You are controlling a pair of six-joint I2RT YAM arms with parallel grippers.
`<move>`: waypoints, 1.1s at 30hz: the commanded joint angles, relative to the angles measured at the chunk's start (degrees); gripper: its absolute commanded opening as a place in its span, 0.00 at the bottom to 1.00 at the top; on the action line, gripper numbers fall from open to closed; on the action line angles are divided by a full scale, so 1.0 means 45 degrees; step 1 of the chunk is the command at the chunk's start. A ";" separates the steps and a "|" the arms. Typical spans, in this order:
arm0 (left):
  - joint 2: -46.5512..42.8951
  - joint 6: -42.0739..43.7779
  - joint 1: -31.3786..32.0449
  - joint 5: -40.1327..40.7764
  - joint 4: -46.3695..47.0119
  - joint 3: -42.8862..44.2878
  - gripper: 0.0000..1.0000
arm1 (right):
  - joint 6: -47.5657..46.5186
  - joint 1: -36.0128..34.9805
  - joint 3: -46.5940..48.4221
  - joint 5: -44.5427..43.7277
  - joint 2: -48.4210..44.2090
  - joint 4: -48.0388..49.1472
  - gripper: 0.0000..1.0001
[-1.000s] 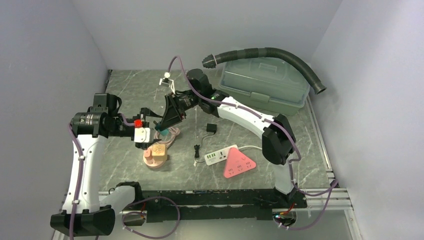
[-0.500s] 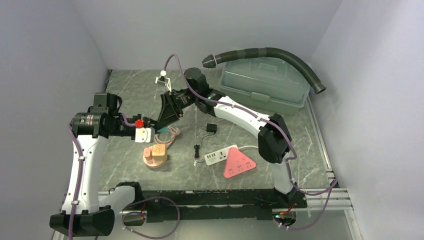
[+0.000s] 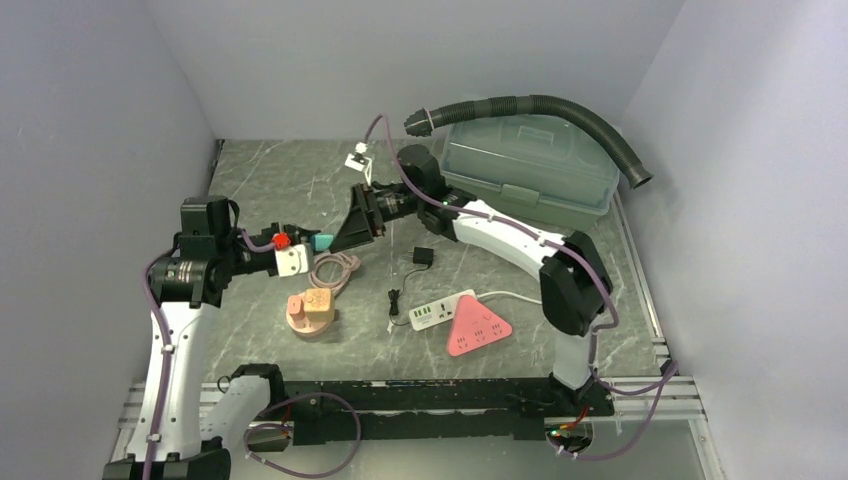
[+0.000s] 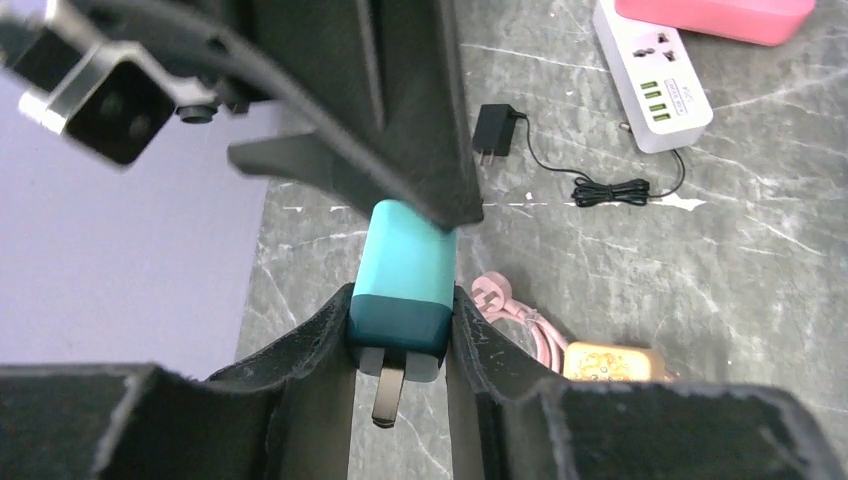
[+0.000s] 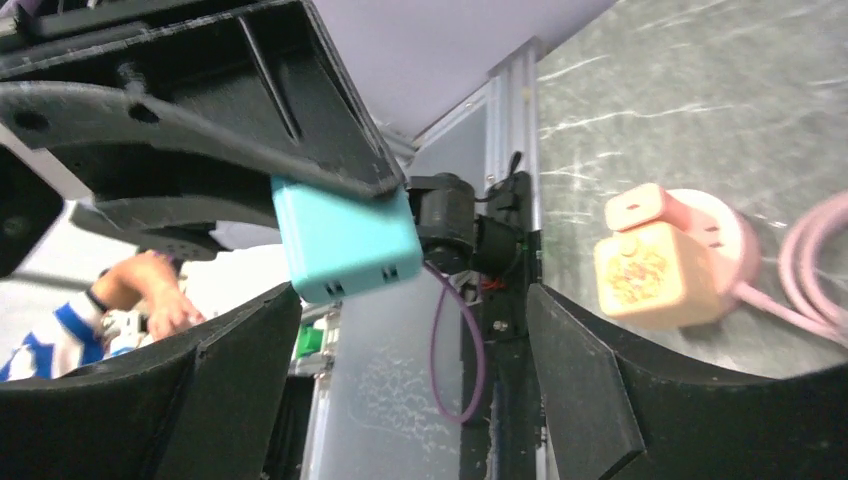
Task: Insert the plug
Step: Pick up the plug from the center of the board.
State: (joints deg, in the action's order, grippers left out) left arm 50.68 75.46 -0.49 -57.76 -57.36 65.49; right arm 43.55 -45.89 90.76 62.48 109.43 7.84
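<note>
The plug (image 4: 403,270) is a teal block with metal prongs. My left gripper (image 4: 400,340) is shut on its darker prong end and holds it above the table. From above, the plug (image 3: 322,242) sticks out of the left gripper (image 3: 303,245) toward the right gripper (image 3: 358,226). My right gripper (image 5: 410,330) stands open; the plug (image 5: 345,235) hangs just past its left finger, free of both. The white power strip (image 3: 433,314) and the pink triangular socket block (image 3: 480,327) lie at the front centre of the table.
A peach adapter on a round pink socket (image 3: 311,312) sits below the plug, with its coiled pink cable (image 3: 336,268). A small black adapter (image 3: 423,256) with its cord lies mid-table. A green lidded box (image 3: 530,170) and a grey hose (image 3: 545,105) fill the back right.
My left gripper has shut on the plug and my right gripper has opened and let it go. The right gripper has drawn back to the right.
</note>
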 commanded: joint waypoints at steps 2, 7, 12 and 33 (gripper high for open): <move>-0.0330 -0.3930 0.0030 0.0259 0.2432 0.0044 0.00 | -0.2555 0.0237 -0.1267 -0.2773 -0.2622 -0.0856 0.99; 0.0063 -0.7193 0.0031 -0.0508 0.1963 0.0360 0.00 | -0.5688 0.0051 -0.3174 -0.4846 -0.4972 -0.0713 1.00; -0.0070 -1.1149 0.0031 -0.1861 0.3359 -0.0063 0.00 | -0.6824 -0.0185 -0.4403 -0.5195 -0.6356 0.0937 1.00; -0.0093 -1.3365 0.0031 -0.4419 0.3713 0.0020 0.00 | -0.5210 -0.1325 -0.3690 -0.5151 -0.5716 0.3284 0.52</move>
State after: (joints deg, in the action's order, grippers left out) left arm 50.72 15.81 -0.49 -74.02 -40.64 64.51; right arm 17.28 -51.13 71.83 37.71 83.15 17.04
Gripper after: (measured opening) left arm 0.353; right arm 0.575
